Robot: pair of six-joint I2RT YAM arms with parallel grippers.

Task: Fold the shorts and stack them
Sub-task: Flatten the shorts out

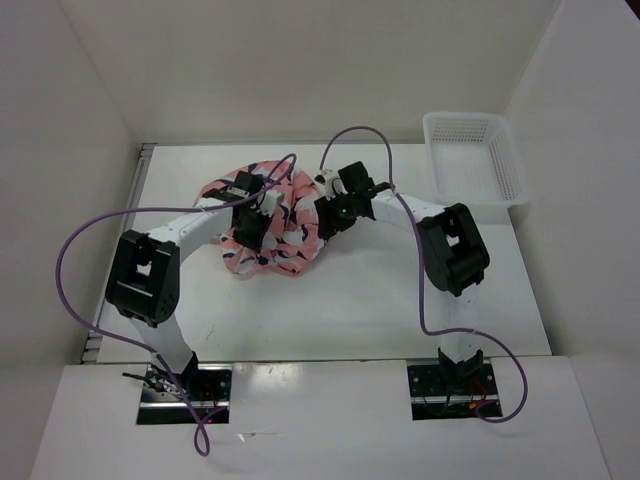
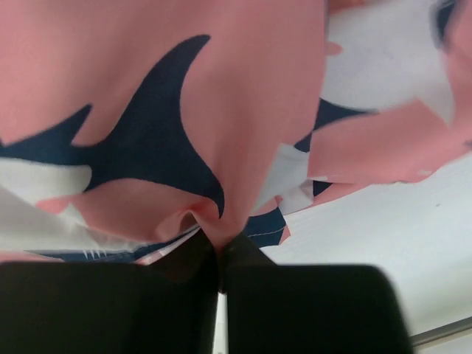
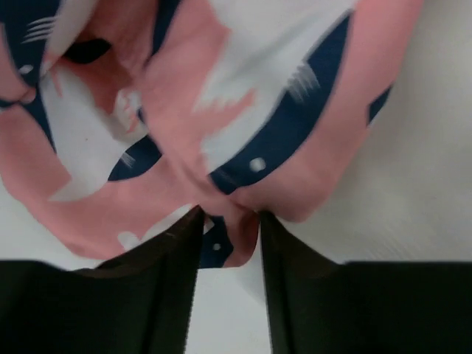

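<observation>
The shorts [image 1: 283, 205], coral-pink with navy and white shark shapes, lie crumpled in a heap at the back middle of the table. Both grippers are down on the heap. My left gripper [image 1: 250, 230] is at the heap's left side. In the left wrist view the left gripper [image 2: 220, 240] is shut on a pinched fold of the shorts [image 2: 147, 88]. My right gripper [image 1: 326, 216] is at the heap's right edge. Its jaws [image 3: 228, 217] stand apart around a fold of the shorts [image 3: 221, 96], with white table showing between the fingers below the cloth.
A white plastic mesh basket [image 1: 473, 155] stands at the back right corner of the white table [image 1: 340, 300]. Purple cables loop over both arms. White walls close in the table on three sides.
</observation>
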